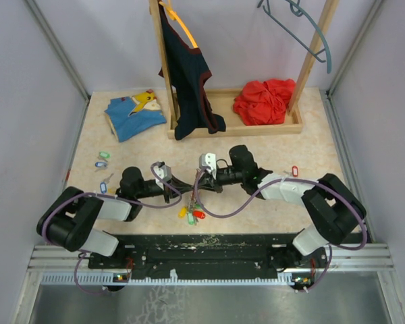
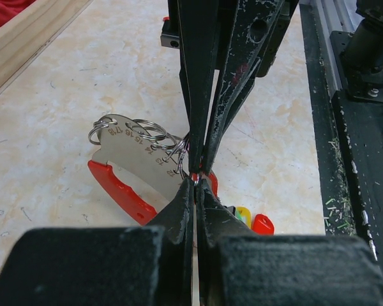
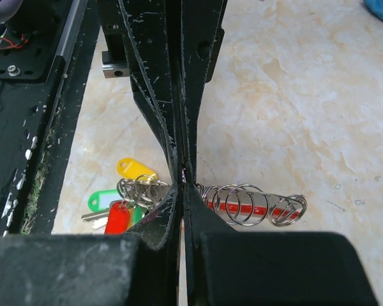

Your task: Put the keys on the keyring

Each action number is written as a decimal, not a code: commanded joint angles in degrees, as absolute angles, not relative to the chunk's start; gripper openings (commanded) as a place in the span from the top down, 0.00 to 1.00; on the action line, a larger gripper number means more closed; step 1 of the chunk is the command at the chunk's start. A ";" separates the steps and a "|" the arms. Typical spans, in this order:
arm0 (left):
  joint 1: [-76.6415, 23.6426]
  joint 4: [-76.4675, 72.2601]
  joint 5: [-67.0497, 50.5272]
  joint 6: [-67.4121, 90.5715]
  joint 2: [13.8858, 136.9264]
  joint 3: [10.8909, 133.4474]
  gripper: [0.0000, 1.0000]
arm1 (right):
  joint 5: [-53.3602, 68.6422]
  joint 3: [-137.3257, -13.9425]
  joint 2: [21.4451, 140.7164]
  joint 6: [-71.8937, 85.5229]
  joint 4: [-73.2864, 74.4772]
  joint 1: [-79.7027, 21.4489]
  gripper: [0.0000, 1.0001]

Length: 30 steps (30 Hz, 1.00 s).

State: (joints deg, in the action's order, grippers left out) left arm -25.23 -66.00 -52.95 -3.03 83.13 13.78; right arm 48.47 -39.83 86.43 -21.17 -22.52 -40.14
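My left gripper [image 1: 182, 191] and right gripper [image 1: 197, 189] meet tip to tip at the table's middle. Both are shut on a thin wire keyring [image 2: 180, 155] held between their tips. In the left wrist view the left gripper [image 2: 195, 183] pinches the wire where the right fingers [image 2: 207, 121] come down. In the right wrist view the right gripper [image 3: 182, 182] faces the left fingers [image 3: 172, 95]. A bunch of keys [image 1: 192, 212] with yellow [image 3: 135, 169], green [image 3: 102, 200] and red [image 3: 117, 217] tags hangs on rings under the tips.
A red-handled metal plate [image 2: 124, 185] carrying several spare rings [image 3: 255, 204] hangs under the grippers. Loose tagged keys lie at the left [image 1: 102, 156] and one with a red tag at the right [image 1: 295, 170]. A wooden rack [image 1: 256, 128] with clothes stands behind.
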 commanded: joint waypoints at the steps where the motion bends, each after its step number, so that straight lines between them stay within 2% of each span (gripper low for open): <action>1: -24.34 -69.80 -49.94 -2.40 81.02 13.47 1.00 | 47.47 -38.53 84.34 -18.63 -22.17 -40.26 1.00; 21: -24.16 -71.15 -47.71 -0.43 81.00 12.93 1.00 | 46.38 -33.93 83.13 -13.06 -29.18 -40.22 1.00; 26: -24.10 -70.24 -47.33 -1.00 80.68 12.92 1.00 | 40.28 -34.70 81.24 -9.46 -24.86 -40.33 1.00; 30: -24.11 -69.32 -46.11 -1.24 80.64 13.00 1.00 | 32.27 -33.75 76.82 0.94 -19.38 -40.25 1.00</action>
State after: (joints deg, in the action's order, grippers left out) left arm -24.32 -67.85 -47.22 -1.08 81.95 12.93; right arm 40.05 -33.39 82.72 -9.02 -22.87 -40.34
